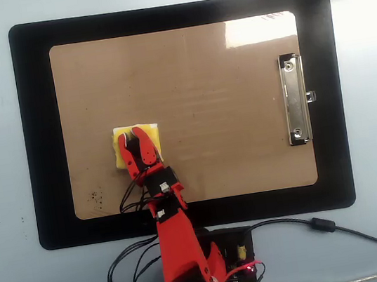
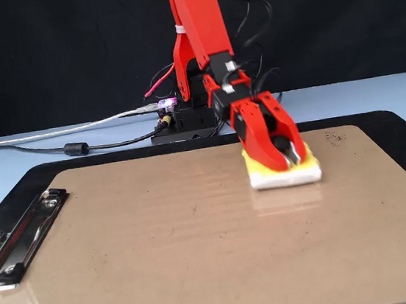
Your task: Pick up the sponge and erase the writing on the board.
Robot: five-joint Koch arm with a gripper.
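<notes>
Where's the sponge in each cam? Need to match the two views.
Overhead view: the sponge lies on the board's lower left part, under the gripper.
Fixed view: the sponge sits right of centre, near the board's far edge, below the gripper.
Shared landmark: the metal clip, at the board's right edge overhead and at its left edge in the fixed view.

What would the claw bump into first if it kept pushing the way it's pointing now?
The claw points down into the sponge, apparently gripping it already, so it would press that sponge against the board underneath.
</notes>
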